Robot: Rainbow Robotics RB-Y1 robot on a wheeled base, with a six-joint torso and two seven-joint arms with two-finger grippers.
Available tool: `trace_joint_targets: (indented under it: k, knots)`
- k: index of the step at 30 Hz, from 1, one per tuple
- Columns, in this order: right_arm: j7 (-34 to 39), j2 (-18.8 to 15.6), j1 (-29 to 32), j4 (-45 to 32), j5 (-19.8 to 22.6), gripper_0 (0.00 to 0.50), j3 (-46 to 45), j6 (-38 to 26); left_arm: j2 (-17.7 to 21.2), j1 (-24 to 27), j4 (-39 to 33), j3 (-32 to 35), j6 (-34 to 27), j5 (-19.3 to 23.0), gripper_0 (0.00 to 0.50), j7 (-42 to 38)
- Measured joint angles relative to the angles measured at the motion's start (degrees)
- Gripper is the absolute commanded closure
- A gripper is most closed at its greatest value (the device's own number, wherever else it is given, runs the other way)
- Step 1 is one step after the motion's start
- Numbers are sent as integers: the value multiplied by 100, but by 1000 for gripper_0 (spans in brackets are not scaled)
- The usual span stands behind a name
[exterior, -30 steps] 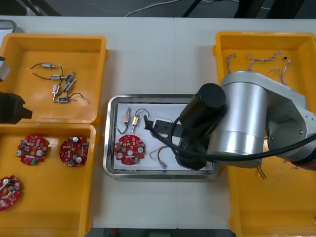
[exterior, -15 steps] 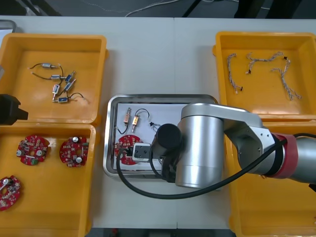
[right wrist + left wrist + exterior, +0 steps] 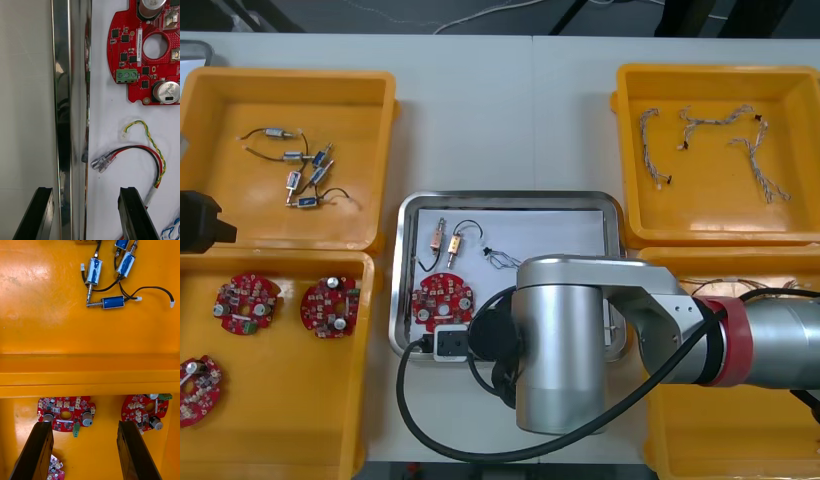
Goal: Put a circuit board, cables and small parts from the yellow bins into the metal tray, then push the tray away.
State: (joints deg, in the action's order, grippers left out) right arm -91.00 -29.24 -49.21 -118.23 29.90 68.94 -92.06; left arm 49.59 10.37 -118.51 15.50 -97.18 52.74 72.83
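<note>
Steel shows bright and mirror-smooth along the rim of the metal tray point(image 3: 70, 93), which runs up between the two black, flat-faced fingers point(image 3: 135, 215) of the right pincer point(image 3: 86, 215). They stand apart, open and holding nothing, one over the pale counter point(image 3: 26, 93) outside the rim, the other over the tray's white matte lining. Inside the tray lies a round red circuit board point(image 3: 144, 56) with a centre hole, a green terminal block and silver cans; part of it is cut off. Near it curls a red and yellow cable point(image 3: 159, 168) with clear-sleeved ends, and a scrap of blue and white cable point(image 3: 170, 229) is mostly cut off. Seen from the front, the tray sits mid-counter, and the thick brushed-metal right arm point(image 3: 565, 345) hides its 5 o'clock part. Two small metal parts point(image 3: 445, 240) lie at the tray's 10 o'clock. The left pincer point(image 3: 86, 453) hangs open and empty at the counter's 9 o'clock, over the glossy wall between two yellow bins point(image 3: 90, 375), with two more boards point(image 3: 65, 414) near its fingers and blue-sleeved parts point(image 3: 112, 302) on thin black leads beyond the wall
</note>
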Motion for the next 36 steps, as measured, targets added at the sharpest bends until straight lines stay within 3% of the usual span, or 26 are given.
trace_joint_targets:
  k: [14,16,19,20,21,23,24,36]
  knots:
    - [0,226,210,468,-397,2,181,264,0,0,0,0,0,-1,0,0]
    - [0,254,242,513,-424,53,182,284,0,0,0,0,0,-1,0,0]
    - [0,275,272,544,-468,241,196,285,0,0,0,0,0,-1,0,0]
    - [0,278,278,545,-472,368,202,285,0,0,0,0,0,-1,0,0]
    - [0,279,280,545,-473,426,208,285,0,0,0,0,0,-1,0,0]
    - [0,280,283,546,-474,478,218,285,0,0,0,0,0,-1,0,0]
    - [0,281,283,546,-489,500,221,285,0,0,0,0,0,-1,0,0]
    - [0,280,270,555,-805,500,225,285,0,0,0,0,0,-1,0,0]
